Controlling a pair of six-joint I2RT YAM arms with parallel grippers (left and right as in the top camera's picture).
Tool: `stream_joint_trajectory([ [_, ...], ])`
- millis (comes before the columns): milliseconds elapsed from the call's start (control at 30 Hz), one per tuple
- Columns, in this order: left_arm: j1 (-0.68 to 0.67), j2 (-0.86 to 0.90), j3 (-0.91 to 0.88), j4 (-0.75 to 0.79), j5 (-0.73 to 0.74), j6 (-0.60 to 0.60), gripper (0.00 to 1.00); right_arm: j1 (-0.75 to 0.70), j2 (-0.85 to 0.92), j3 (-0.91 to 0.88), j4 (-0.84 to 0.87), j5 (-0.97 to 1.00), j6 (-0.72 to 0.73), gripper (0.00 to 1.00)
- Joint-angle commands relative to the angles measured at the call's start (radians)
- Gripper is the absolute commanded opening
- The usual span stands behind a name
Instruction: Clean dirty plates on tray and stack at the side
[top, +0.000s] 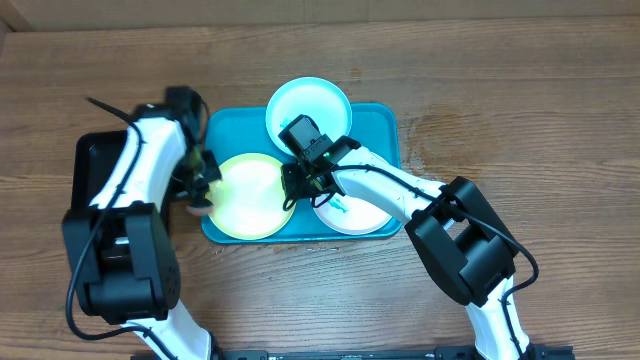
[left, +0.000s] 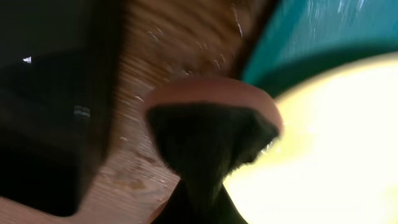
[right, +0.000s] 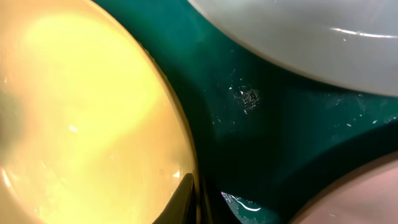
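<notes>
While moving pad past yellow-green plate (top: 245, 200) at its rim toward worktop's left edge, needed left gripper (top: 203, 193), clamped on pink pad (left: 211, 102), held in the air; right gripper (top: 300, 185) bracing opposite rim, grip unreadable.

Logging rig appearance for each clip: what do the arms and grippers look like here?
Both the left arm and right arm have white tubular links between bulky black joint housings, with thin black cables running along them. The left gripper and right gripper are black. No markings or sleeves are visible.
</notes>
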Motion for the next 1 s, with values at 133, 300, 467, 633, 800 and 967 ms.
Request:
stream_joint_trajectory([
  [133, 0.054, -0.179, 0.109, -0.022, 0.029, -0.037, 0.04, 0.032, -0.092, 0.018, 0.008, 0.066, -0.108, 0.04],
  [300, 0.140, -0.306, 0.109, -0.013, 0.041, -0.036, 0.04, 0.086, -0.169, 0.018, 0.005, 0.316, -0.109, 0.04],
  [467, 0.236, -0.334, 0.109, -0.031, 0.071, -0.025, 0.04, 0.170, -0.248, 0.023, 0.007, 0.660, -0.281, 0.04],
  [633, 0.303, -0.333, 0.105, -0.038, 0.110, -0.024, 0.04, 0.248, -0.270, 0.048, 0.021, 1.085, -0.499, 0.04],
  [800, 0.322, -0.333, 0.103, -0.037, 0.119, -0.024, 0.04, 0.313, -0.270, 0.051, 0.143, 1.366, -0.777, 0.04],
  [967, 0.321, -0.333, 0.103, -0.040, 0.120, -0.025, 0.04, 0.363, -0.270, 0.051, 0.253, 1.391, -0.955, 0.04],
])
